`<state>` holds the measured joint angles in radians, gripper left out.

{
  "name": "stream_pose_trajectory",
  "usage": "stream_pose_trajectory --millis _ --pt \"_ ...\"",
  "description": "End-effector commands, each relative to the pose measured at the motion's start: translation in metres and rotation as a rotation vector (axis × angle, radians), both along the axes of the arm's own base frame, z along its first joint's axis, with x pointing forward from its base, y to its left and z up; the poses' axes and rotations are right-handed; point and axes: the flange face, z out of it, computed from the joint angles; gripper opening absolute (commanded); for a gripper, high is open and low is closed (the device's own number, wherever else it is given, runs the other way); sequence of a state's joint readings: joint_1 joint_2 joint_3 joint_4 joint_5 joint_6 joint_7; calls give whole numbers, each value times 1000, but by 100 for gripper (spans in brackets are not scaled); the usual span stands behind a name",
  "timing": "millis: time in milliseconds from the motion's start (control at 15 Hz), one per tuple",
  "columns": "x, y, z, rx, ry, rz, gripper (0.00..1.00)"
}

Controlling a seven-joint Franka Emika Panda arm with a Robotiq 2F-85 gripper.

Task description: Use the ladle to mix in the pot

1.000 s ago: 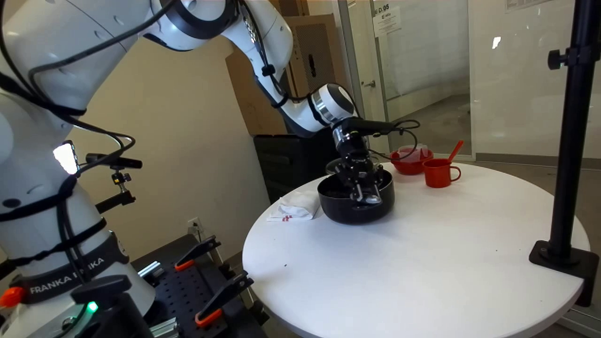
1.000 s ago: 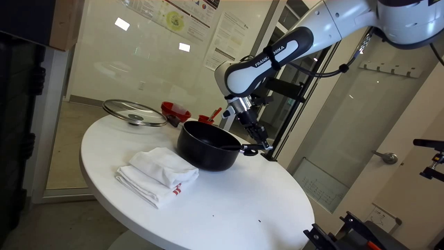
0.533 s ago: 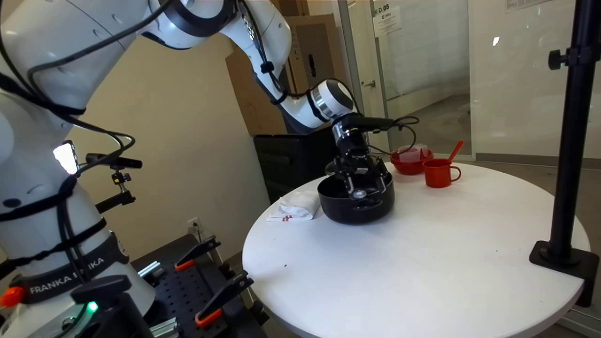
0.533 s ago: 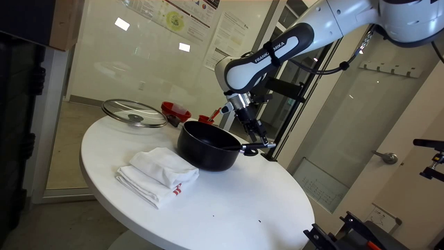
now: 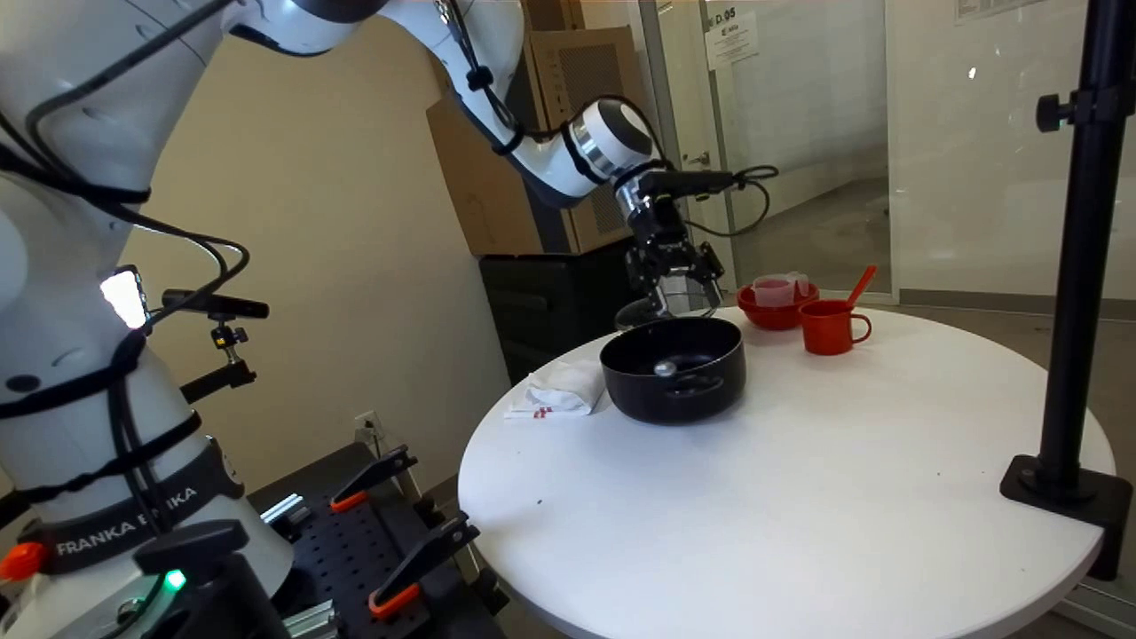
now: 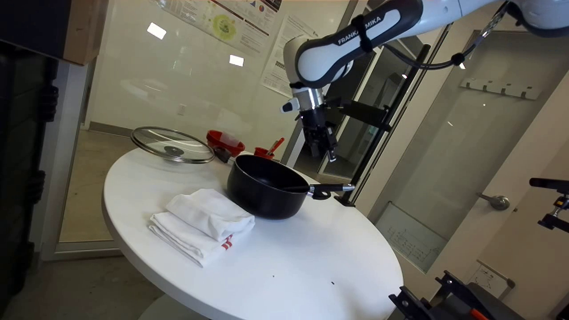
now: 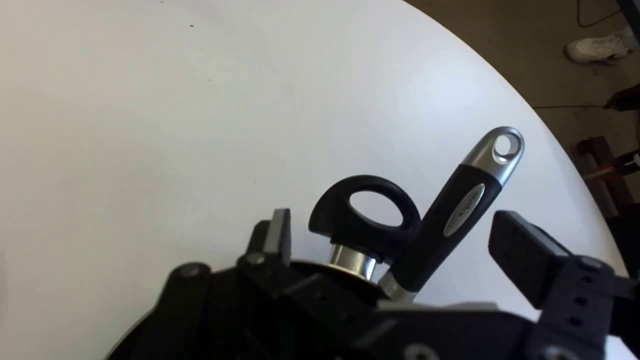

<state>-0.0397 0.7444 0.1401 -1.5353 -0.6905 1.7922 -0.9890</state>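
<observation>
The ladle (image 7: 452, 215) is laid aslant over the rim of the pot (image 6: 266, 200); its black handle, tipped with silver, is stretched out past it, right beside the pot's looped handle (image 7: 362, 237), though whether the two touch cannot be told. The ladle's lower part is sunk in the pot, and the scoop is lost in the dark interior. In both exterior views the gripper (image 5: 690, 303) is held higher than the pot's rim; its jaws are spread wide apart, and a gap is seen between it and the ladle. Just beside the pot a folded white towel (image 6: 202, 226), striped with red, is placed on the bench (image 5: 799, 497), and a glass lid (image 6: 171, 142) is seen by the pot's opposite handle (image 6: 222, 154). Farther out, a translucent container (image 5: 774, 291) is cradled in a red bowl (image 5: 770, 318), and a red utensil handle (image 5: 861, 286) is leaned from the red cup (image 5: 825, 333) beside it
</observation>
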Motion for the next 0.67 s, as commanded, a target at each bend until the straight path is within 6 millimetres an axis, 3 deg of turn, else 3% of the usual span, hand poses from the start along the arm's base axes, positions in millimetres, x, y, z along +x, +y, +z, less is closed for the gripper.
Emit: stream_pose_trajectory --millis 0,333,600 --pt "-8 13 48 67 -76 92 100" --pt "-11 24 103 144 -210 197 100" --pt "-22 36 134 236 -296 273 100"
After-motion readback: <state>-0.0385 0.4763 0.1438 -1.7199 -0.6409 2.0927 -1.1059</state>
